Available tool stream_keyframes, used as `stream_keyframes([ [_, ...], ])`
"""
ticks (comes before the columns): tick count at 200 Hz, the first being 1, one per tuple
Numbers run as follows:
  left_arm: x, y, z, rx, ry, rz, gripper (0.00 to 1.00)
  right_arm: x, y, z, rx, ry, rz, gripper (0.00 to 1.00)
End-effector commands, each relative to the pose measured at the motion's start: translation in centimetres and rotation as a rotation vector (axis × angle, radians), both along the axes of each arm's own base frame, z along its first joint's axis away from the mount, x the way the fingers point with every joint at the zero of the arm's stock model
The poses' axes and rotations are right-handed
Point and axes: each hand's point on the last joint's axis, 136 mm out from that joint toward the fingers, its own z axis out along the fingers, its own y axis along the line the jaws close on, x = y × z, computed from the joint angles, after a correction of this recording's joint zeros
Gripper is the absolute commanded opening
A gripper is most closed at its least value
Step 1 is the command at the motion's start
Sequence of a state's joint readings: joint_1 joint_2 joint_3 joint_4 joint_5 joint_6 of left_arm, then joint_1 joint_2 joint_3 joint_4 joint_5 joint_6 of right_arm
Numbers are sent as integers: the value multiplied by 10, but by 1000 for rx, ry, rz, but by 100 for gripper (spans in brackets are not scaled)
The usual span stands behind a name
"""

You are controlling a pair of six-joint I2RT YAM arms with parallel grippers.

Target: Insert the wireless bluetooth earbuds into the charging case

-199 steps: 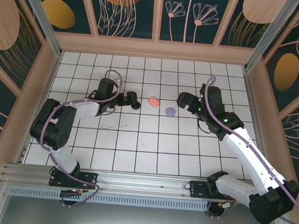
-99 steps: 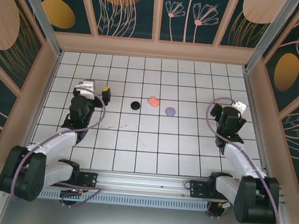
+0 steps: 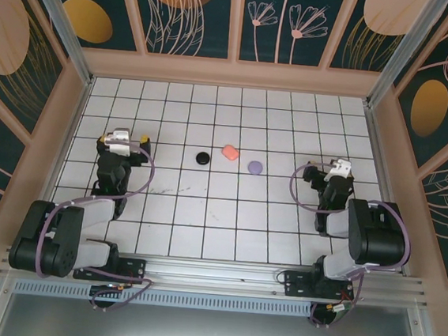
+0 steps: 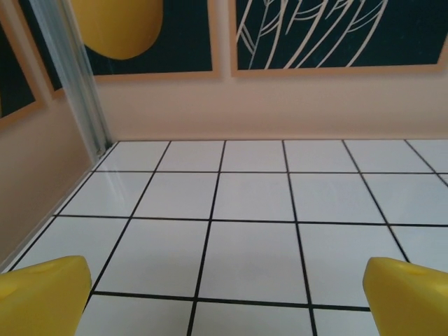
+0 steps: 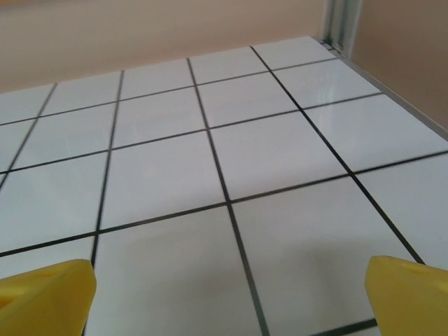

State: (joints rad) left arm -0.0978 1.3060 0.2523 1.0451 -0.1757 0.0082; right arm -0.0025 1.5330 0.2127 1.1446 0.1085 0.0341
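Three small closed charging cases lie in the middle of the white tiled table: a black one [image 3: 203, 159], a salmon-pink one [image 3: 229, 151] and a lilac one [image 3: 255, 168]. The earbuds are hidden. My left gripper [image 3: 123, 136] hangs over the left part of the table, well left of the black case. It is open, and its yellow fingertips [image 4: 42, 294] stand wide apart over bare tiles. My right gripper [image 3: 329, 168] is to the right of the lilac case, also open with only tiles between its yellow fingertips [image 5: 409, 294]. Both arms are folded back near their bases.
A peach wall [image 4: 280, 105] closes the table at the back and sides, with a metal corner post [image 4: 73, 77] at the far left. A metal rail [image 3: 214, 274] runs along the near edge by the arm bases.
Both arms have drawn back from the cases in the middle and folded toward their bases. Both grippers stayed open. The three cases have not moved.
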Motion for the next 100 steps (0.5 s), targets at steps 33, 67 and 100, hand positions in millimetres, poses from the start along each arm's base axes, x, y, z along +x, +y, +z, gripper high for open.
stream_keyframes([
  [33, 0, 2, -21, -34, -48, -61, 99, 12, 9, 29, 3, -113, 86, 99],
  [67, 9, 15, -27, -75, -4, -12, 99, 12, 10, 29, 0, -113, 92, 99],
  [100, 11, 16, -27, -78, -2, -8, 99, 14, 10, 29, 6, -108, 101, 99],
])
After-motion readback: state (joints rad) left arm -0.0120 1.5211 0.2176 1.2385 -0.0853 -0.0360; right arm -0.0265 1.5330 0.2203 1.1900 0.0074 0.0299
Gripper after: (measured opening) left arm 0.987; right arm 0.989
